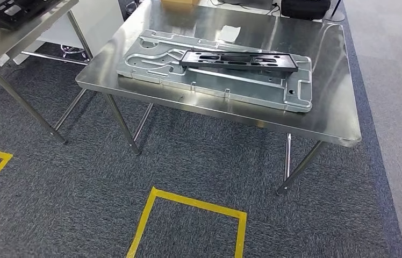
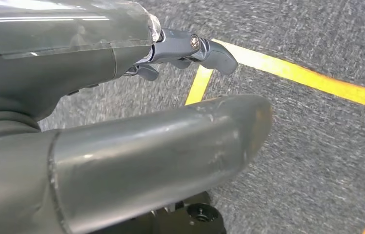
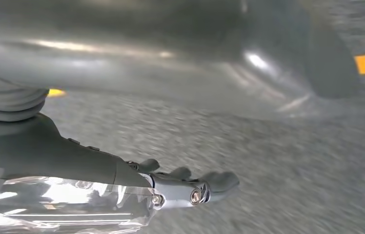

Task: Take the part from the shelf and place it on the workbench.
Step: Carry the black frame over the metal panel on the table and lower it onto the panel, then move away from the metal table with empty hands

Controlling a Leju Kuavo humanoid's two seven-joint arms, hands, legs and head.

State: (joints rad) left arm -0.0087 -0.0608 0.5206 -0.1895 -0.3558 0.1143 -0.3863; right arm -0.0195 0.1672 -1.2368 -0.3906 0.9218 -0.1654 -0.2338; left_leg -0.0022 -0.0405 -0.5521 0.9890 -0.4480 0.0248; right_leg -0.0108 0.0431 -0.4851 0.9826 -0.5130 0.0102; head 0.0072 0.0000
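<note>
At far left in the head view we are seeing a second steel table (image 1: 5,45) carrying a dark tray-like piece (image 1: 13,9) at its top corner; the piece is cut off by the picture edge and we cannot tell what it is. Moving right, the steel workbench (image 1: 328,115) is standing on grey carpet (image 1: 80,177), with yellow floor tape (image 1: 188,201) marking a square just in front of it. On the bench a large silver stamped metal plate (image 1: 215,80) is lying flat, and the black part (image 1: 239,59), a long slotted frame, is resting on top of that plate, running along its far side. Behind it a small white paper (image 1: 230,32) is lying on the bench top, and a tan box (image 1: 180,4) and a black case (image 1: 305,8) are sitting at the far edge.

In the left wrist view we are looking past the left hand (image 2: 171,97) toward carpet and yellow tape; its thumb (image 2: 161,156) and darker fingers (image 2: 195,48) are standing apart and holding nothing.

In the right wrist view the right hand (image 3: 171,146) is hanging over blurred carpet; its fingers (image 3: 195,187) are extended away from the thumb (image 3: 171,48), with nothing between them.
</note>
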